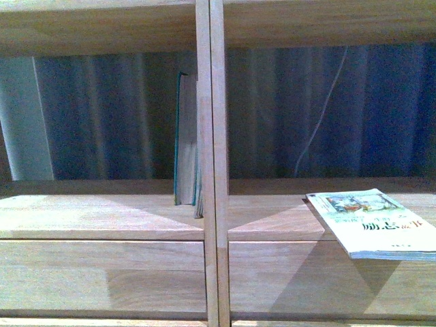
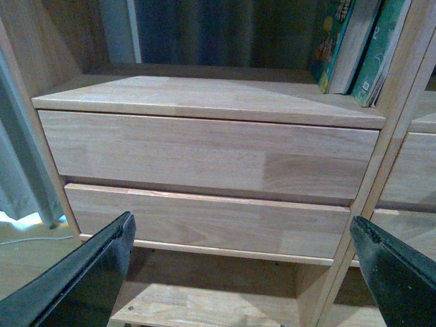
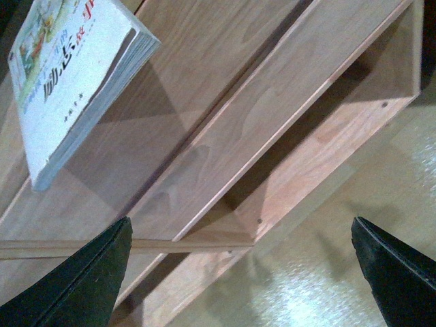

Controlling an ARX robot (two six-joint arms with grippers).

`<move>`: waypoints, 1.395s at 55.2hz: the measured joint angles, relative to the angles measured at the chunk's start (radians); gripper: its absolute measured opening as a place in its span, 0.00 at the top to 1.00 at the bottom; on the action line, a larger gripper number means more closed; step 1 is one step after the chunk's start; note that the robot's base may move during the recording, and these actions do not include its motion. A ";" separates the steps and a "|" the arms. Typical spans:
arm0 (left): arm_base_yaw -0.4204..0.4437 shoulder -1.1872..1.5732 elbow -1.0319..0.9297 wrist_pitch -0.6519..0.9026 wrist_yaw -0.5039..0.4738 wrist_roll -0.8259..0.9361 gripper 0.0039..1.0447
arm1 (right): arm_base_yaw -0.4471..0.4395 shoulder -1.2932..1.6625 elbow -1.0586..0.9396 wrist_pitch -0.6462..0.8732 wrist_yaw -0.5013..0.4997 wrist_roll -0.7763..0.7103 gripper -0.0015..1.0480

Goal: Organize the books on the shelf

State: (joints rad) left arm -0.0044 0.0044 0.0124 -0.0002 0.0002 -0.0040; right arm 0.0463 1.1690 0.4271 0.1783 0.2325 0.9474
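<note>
I see the thin white paperback overhanging the light wooden shelf, with tall teal books standing upright. My left gripper and right gripper gape empty.

Teal books stand on the shelf against its upright. A paperback lies flat, overhanging the front edge.

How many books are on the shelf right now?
3. A teal book with a picture cover and a second teal book stand against the middle post, left side. A white paperback lies flat on the right, poking over the edge. More may hide between.
</note>
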 joint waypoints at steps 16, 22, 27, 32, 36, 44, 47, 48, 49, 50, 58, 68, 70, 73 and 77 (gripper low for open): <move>0.000 0.000 0.000 0.000 0.000 0.000 0.07 | 0.000 0.180 0.129 0.122 -0.158 0.185 0.07; 0.000 0.000 0.000 0.000 0.000 0.000 0.07 | 0.021 0.235 0.159 0.172 -0.171 0.251 0.07; 0.000 0.000 0.000 0.000 0.000 0.000 0.07 | 0.043 0.291 0.188 0.225 -0.181 0.300 0.07; 0.000 0.000 0.000 0.000 0.000 0.000 0.07 | 0.052 0.348 0.220 0.270 -0.192 0.333 0.07; 0.000 0.000 0.000 0.000 0.000 0.000 0.07 | 0.048 0.386 0.241 0.298 -0.193 0.353 0.07; 0.000 0.000 0.000 0.000 0.000 0.000 0.07 | 0.020 0.455 0.292 0.324 -0.191 0.373 0.07; 0.000 0.000 0.000 0.000 0.000 0.000 0.07 | 0.006 0.480 0.312 0.328 -0.191 0.375 0.07; 0.000 0.000 0.000 0.000 0.000 0.000 0.07 | 0.004 0.484 0.315 0.329 -0.190 0.375 0.07; 0.000 0.000 0.000 0.000 0.000 0.000 0.07 | -0.001 0.492 0.321 0.330 -0.189 0.377 0.07; 0.000 0.000 0.000 0.000 0.000 0.000 0.07 | -0.006 0.499 0.326 0.331 -0.188 0.378 0.07; 0.000 0.000 0.000 0.000 0.000 0.000 0.07 | -0.036 0.541 0.358 0.331 -0.185 0.393 0.07; 0.000 0.000 0.000 0.000 0.000 0.000 0.07 | -0.052 0.562 0.409 0.307 -0.185 0.407 0.09; 0.000 0.000 0.000 0.000 0.000 0.000 0.07 | -0.052 0.563 0.419 0.302 -0.185 0.412 0.09; 0.000 0.000 0.000 0.000 0.000 0.000 0.07 | -0.050 0.562 0.436 0.293 -0.186 0.420 0.09; 0.000 0.000 0.000 0.000 0.000 0.000 0.07 | -0.043 0.562 0.459 0.278 -0.186 0.430 0.09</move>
State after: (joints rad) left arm -0.0044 0.0044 0.0124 -0.0002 0.0002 -0.0040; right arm 0.0036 1.7313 0.8856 0.4561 0.0463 1.3777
